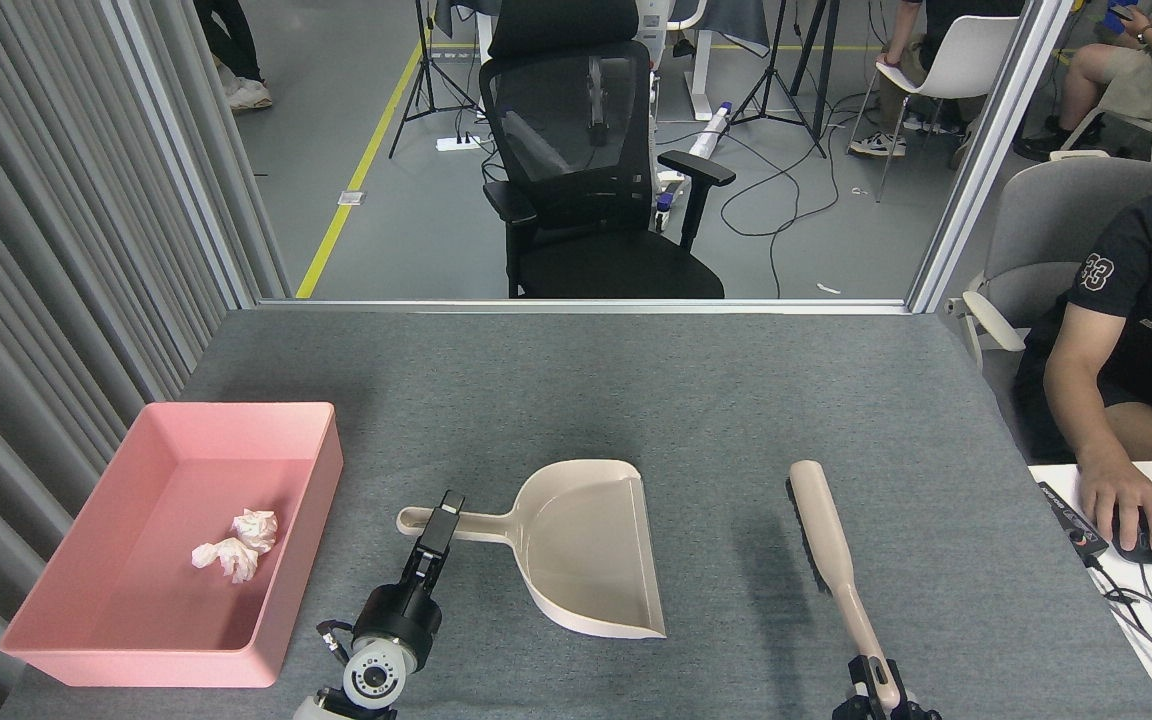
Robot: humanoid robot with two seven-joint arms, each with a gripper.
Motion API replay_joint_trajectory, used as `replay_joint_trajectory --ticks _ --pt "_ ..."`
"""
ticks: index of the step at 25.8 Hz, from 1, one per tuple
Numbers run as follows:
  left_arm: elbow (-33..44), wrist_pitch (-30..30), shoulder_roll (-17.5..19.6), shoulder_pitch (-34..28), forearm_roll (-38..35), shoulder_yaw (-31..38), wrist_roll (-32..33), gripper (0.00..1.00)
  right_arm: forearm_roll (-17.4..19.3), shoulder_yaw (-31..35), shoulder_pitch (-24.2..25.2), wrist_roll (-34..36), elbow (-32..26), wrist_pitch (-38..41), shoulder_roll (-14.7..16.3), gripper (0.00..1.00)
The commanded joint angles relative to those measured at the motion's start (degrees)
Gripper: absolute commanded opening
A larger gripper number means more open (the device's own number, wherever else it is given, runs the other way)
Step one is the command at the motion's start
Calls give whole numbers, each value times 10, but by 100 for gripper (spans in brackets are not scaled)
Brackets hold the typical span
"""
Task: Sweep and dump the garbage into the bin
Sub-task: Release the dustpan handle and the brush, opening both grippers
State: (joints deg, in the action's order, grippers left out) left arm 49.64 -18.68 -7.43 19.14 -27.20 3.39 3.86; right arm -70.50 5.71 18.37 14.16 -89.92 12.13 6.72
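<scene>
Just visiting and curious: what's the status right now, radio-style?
Left gripper open at dustpan handle; right gripper shut on brush handle. Garbage in bin; dustpan empty. Nothing in the way.
</scene>
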Motion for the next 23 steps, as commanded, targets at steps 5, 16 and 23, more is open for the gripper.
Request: replay_joint_trajectory --ticks 5,16,23 --pt "27 19 6 -29 -27 -3 7 98 0 0 0 -4 0 -1 1 13" --pt "179 44 27 -115 -29 -5 24 98 -6 -3 -5 -12 4 -3 26 15" --pt "312 48 51 -207 -28 -6 41 99 -50 -3 -6 -12 4 -11 43 35"
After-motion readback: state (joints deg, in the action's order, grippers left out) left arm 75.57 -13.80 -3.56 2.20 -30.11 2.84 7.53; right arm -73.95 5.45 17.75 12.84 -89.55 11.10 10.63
